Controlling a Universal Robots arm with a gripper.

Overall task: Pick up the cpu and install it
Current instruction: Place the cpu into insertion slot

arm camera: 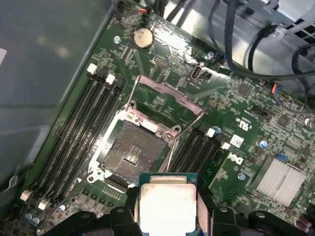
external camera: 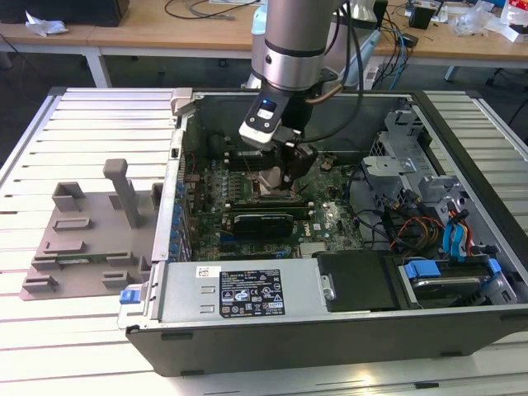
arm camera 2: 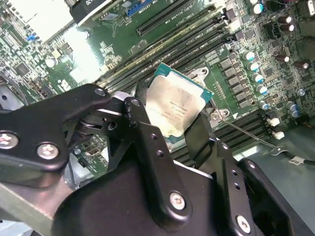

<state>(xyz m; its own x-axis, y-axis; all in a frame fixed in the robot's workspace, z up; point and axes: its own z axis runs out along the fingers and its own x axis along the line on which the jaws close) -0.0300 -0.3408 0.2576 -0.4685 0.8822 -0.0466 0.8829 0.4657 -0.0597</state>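
- Upper centre of the exterior view, inside the open computer case (external camera: 330, 338): gripper (external camera: 276, 175) hangs over the motherboard (external camera: 330, 219).
- Fingers (arm camera 2: 142, 129) clamped on opposite edges of the cpu (arm camera 2: 176, 109); silver top faces the wrist cameras.
- Cpu held off the board, near the socket (arm camera: 132, 150).
- Socket frame (arm camera: 167, 98) flipped open, contacts exposed.

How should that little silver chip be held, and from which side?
By two opposite thin edges, from above: the cpu is flat and square, with a broad metal top offering nothing to pinch. The claw grips it that way near the open socket.
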